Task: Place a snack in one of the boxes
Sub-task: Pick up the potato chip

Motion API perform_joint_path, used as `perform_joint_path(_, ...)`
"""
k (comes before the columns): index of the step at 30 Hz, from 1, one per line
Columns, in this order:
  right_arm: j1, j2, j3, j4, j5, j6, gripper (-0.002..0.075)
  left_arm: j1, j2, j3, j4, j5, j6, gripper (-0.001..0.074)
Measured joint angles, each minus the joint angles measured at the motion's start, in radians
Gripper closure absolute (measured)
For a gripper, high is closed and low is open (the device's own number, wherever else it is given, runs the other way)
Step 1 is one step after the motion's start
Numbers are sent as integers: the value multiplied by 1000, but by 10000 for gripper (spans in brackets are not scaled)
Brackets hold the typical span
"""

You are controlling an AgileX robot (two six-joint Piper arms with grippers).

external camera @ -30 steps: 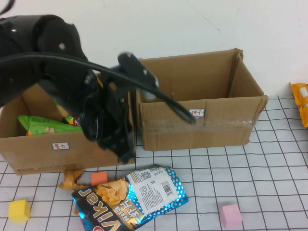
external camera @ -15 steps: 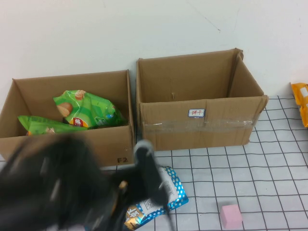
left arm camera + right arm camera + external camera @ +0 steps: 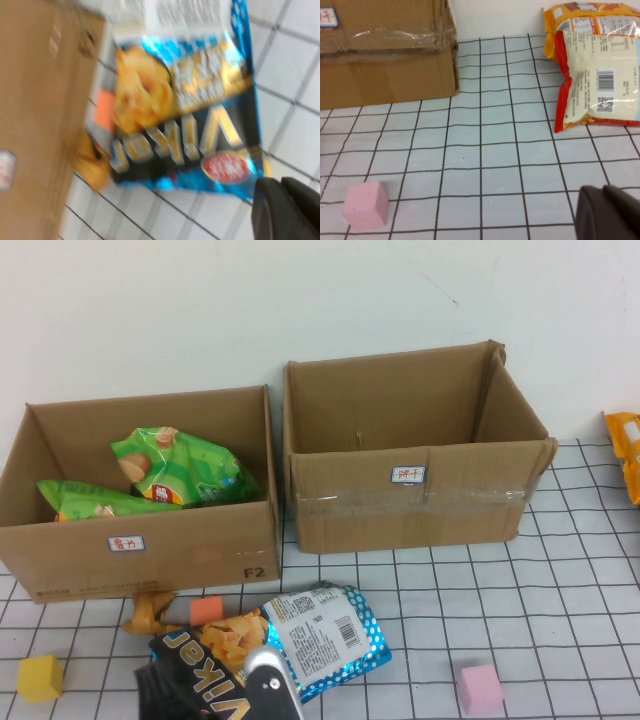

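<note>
Blue snack bag (image 3: 275,648) uncovered, left gripper (image 3: 255,695) over it, right gripper (image 3: 610,212) parked.

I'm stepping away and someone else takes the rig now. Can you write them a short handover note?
Left hand: low at the near table edge, over the blue snack bag; holds nothing visible.
Right hand: parked above the grid near the pink cube; holds nothing visible.
Left box: holds two green bags.
Right box: no snack visible inside.
An orange bag lies to the right.
Left to do: pick the blue bag and box it.
</note>
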State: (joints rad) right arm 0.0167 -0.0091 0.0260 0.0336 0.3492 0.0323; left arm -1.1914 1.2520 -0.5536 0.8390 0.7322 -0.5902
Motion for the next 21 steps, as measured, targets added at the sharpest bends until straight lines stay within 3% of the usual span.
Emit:
perform_joint_path(4, 0, 0, 0, 0, 0, 0, 727, -34, 17, 23, 154, -19, -98, 735)
perform_joint_path(9, 0, 0, 0, 0, 0, 0, 727, -34, 91, 23, 179, -24, -82, 694)
perform_joint_path(12, 0, 0, 0, 0, 0, 0, 727, -34, 139, 18, 137, -25, -68, 534)
perform_joint_path(16, 0, 0, 0, 0, 0, 0, 727, -34, 206, -38, 75, 4, -66, 177)
perform_joint_path(18, 0, 0, 0, 0, 0, 0, 727, -34, 243, -70, 68, 14, -66, 104)
perform_joint_path(21, 0, 0, 0, 0, 0, 0, 727, -34, 315, -113, 77, 19, -66, 60)
